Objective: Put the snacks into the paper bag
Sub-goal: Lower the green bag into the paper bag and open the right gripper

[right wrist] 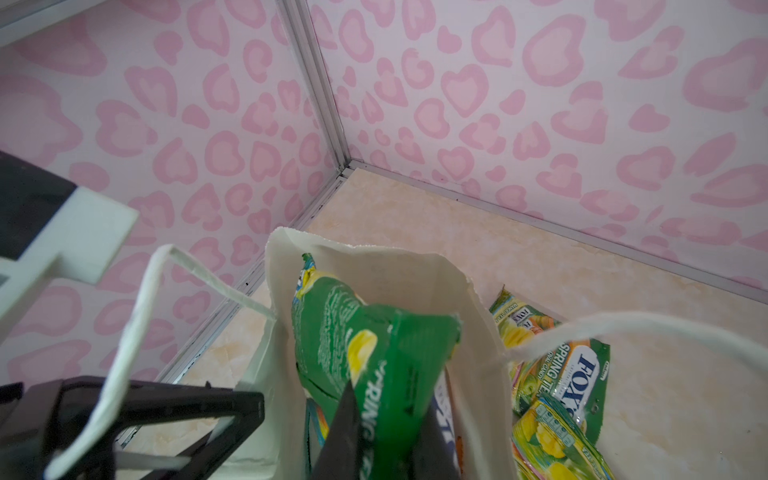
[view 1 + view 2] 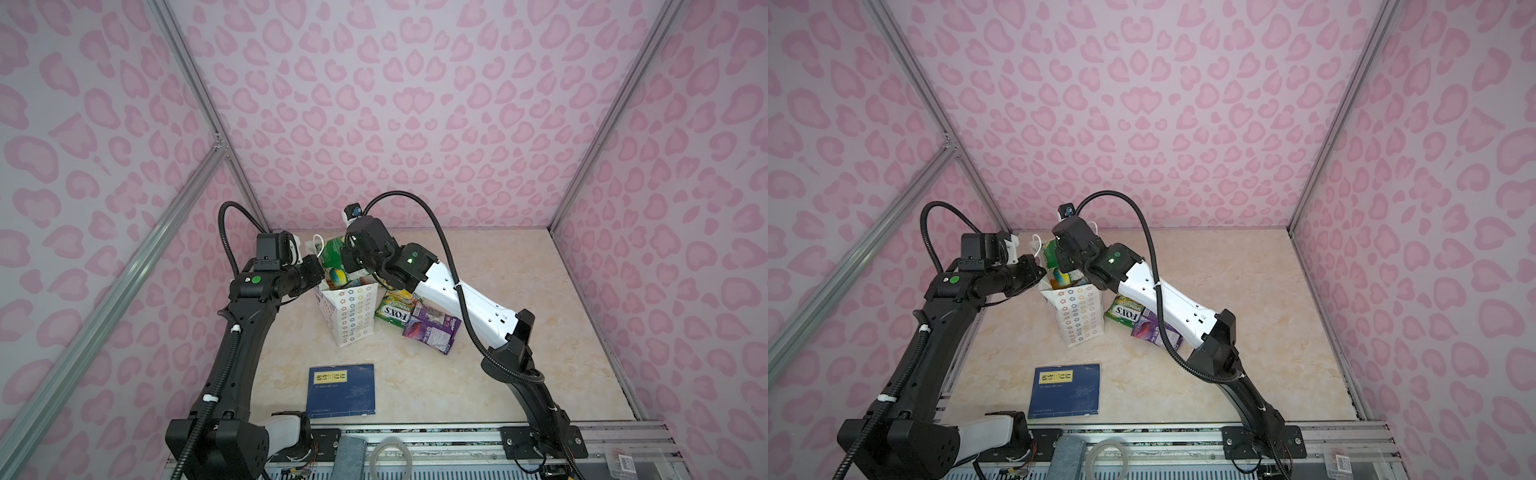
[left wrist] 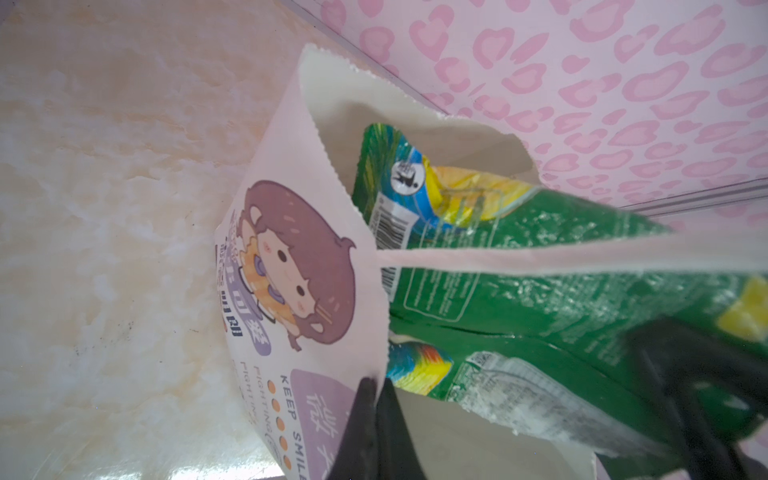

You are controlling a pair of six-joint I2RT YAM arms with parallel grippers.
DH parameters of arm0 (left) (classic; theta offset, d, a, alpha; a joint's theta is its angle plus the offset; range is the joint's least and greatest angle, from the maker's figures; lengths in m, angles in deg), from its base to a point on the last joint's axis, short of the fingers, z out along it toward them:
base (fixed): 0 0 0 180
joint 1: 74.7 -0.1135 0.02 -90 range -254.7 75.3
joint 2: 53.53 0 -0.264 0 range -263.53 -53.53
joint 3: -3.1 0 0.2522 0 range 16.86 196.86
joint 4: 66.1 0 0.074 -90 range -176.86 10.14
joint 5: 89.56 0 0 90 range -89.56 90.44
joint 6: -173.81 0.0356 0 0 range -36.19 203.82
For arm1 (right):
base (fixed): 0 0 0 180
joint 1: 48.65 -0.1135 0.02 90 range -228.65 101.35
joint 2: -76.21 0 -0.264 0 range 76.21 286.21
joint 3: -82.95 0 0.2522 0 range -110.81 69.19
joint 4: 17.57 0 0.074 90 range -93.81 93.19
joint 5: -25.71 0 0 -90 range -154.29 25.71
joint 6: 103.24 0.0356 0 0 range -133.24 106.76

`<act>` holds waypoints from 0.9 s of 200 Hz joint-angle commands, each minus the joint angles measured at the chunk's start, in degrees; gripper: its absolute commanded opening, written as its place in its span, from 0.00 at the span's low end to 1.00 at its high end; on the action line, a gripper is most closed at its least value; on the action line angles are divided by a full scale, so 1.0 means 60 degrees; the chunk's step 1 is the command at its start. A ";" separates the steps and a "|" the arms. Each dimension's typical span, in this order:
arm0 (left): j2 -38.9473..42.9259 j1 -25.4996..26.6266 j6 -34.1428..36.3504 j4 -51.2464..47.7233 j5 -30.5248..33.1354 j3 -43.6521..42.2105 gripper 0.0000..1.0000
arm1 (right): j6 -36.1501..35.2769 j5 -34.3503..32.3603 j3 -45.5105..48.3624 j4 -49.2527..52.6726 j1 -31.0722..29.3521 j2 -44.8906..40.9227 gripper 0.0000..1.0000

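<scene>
The white paper bag (image 2: 353,320) (image 2: 1079,320) stands upright near the table's back, its flowered side towards the top views. My left gripper (image 3: 376,387) is shut on the bag's left rim, beside the cartoon figure (image 3: 299,266). My right gripper (image 1: 388,432) is shut on a green snack packet (image 1: 365,336) (image 2: 332,251) that hangs partly inside the bag's mouth. More snack packets (image 3: 419,370) lie inside the bag. On the table right of the bag lie a green FOX'S packet (image 2: 392,313) (image 2: 1127,316) (image 1: 577,374), a purple packet (image 2: 432,330) (image 2: 1152,332) and a yellow-green one (image 1: 548,444).
A flat dark-blue book (image 2: 341,390) (image 2: 1065,390) lies near the table's front edge. The bag's cord handles (image 1: 137,332) hang loose by the grippers. The pink patterned walls and a metal corner post (image 1: 316,91) stand close behind the bag.
</scene>
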 commanded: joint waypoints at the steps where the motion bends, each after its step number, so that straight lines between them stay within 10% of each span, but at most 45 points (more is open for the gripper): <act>1: 0.0026 -0.0025 0.0005 0.0225 -0.0262 -0.0020 0.05 | 0.0267 0.0353 -0.0085 -0.0285 -0.0026 0.0183 0.00; 44: 0.0056 -0.0036 -0.0006 0.0239 -0.0236 -0.0034 0.05 | 0.0697 0.0352 -0.0427 0.0150 0.0208 0.0871 0.01; 77: 0.0071 -0.0063 -0.0006 0.0253 -0.0242 -0.0049 0.05 | 0.0448 -0.0052 -0.1014 0.0359 0.0246 0.1234 0.39; 142: 0.0006 -0.0096 -0.0017 0.0255 -0.0211 -0.0037 0.05 | -0.0402 -0.0029 -0.1195 0.0336 -0.0116 -0.0113 0.67; 180: -0.0003 -0.0126 -0.0032 0.0271 -0.0284 -0.0062 0.05 | -0.1666 -0.1855 -0.0392 0.0281 -0.0468 -0.1541 0.82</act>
